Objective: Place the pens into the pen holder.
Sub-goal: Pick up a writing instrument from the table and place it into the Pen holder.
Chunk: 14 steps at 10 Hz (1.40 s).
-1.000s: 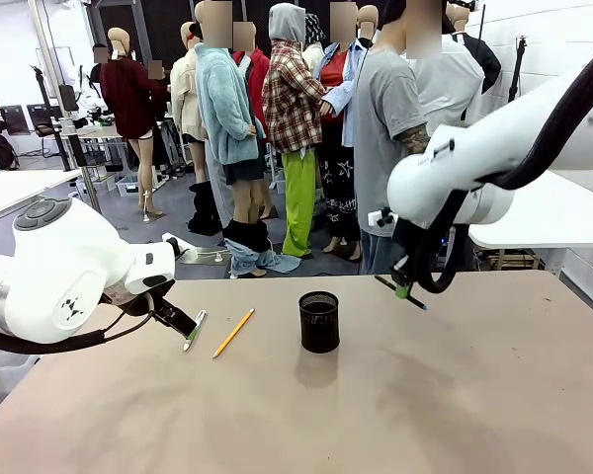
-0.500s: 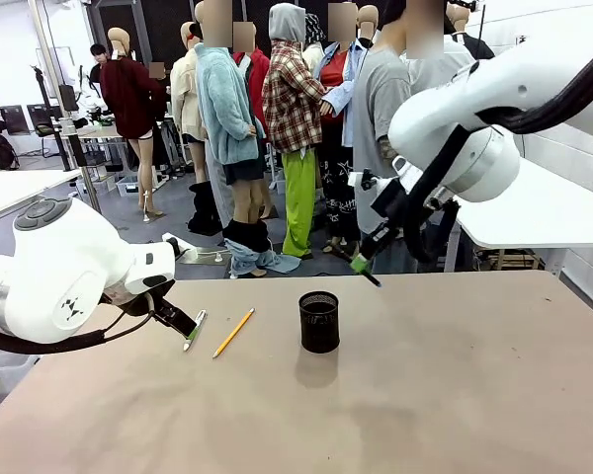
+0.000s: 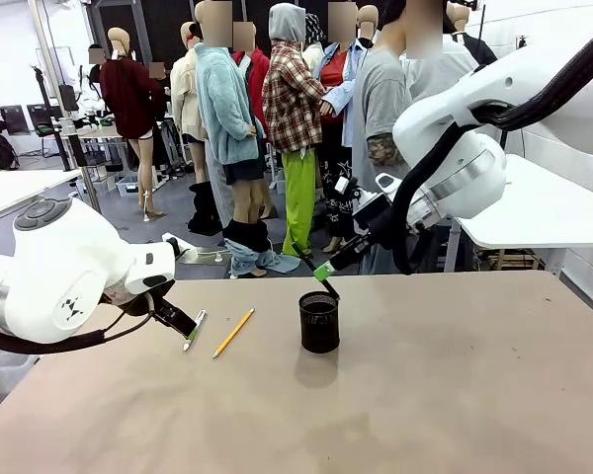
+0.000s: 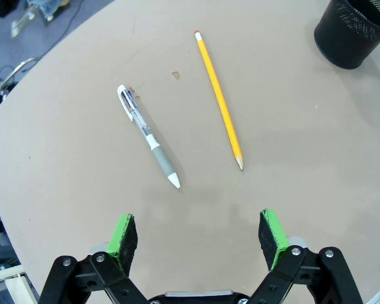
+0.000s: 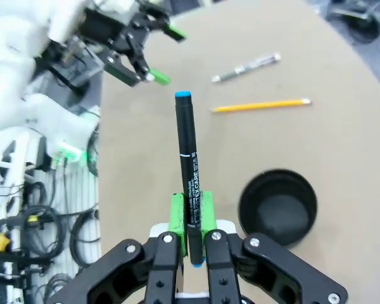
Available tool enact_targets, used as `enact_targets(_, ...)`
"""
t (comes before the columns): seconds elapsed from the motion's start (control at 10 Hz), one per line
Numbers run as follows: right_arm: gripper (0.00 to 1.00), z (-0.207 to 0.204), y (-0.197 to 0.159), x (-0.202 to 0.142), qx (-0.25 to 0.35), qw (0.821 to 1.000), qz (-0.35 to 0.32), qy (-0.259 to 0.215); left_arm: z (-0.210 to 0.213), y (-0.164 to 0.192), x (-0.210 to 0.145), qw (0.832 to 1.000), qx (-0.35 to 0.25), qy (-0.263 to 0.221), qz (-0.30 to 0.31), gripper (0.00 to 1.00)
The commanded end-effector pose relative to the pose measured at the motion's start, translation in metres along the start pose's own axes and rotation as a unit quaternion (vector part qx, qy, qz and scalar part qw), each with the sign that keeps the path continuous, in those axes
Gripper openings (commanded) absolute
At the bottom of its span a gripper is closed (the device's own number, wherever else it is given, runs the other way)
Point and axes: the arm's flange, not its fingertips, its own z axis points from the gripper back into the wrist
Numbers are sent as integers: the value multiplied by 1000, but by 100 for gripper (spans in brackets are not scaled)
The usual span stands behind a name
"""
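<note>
Our right claw [image 3: 325, 270], pinching the dark pen [image 5: 186, 158], has swung close above the pen holder [image 3: 319, 323]; soon we can drop it. Our left claw [image 4: 197, 233] stands open.

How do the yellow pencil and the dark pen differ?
Colour: the yellow pencil is yellow-orange; the dark pen is black, blue-tipped. State: the yellow pencil lies on the table; the dark pen is clamped in the right end effector. Both are outside the pen holder.
</note>
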Motion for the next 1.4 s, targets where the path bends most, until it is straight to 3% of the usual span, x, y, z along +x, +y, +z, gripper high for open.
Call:
enact_targets(0.0, 0, -8, -7, 4, 13, 1000, 2, -24, 1, 2, 0, 1000, 0, -1, 2, 100)
enact_targets(0.2, 0, -23, -15, 1, 29, 999, 5, -44, 1, 2, 0, 1000, 0, -1, 2, 100)
enact_targets(0.7, 0, -47, -47, -25, 45, 989, 87, -110, 1, 2, 0, 1000, 0, -1, 2, 100)
enact_targets(1.3, 0, -64, -73, -51, 19, 991, 93, -97, 1, 2, 0, 1000, 0, -1, 2, 100)
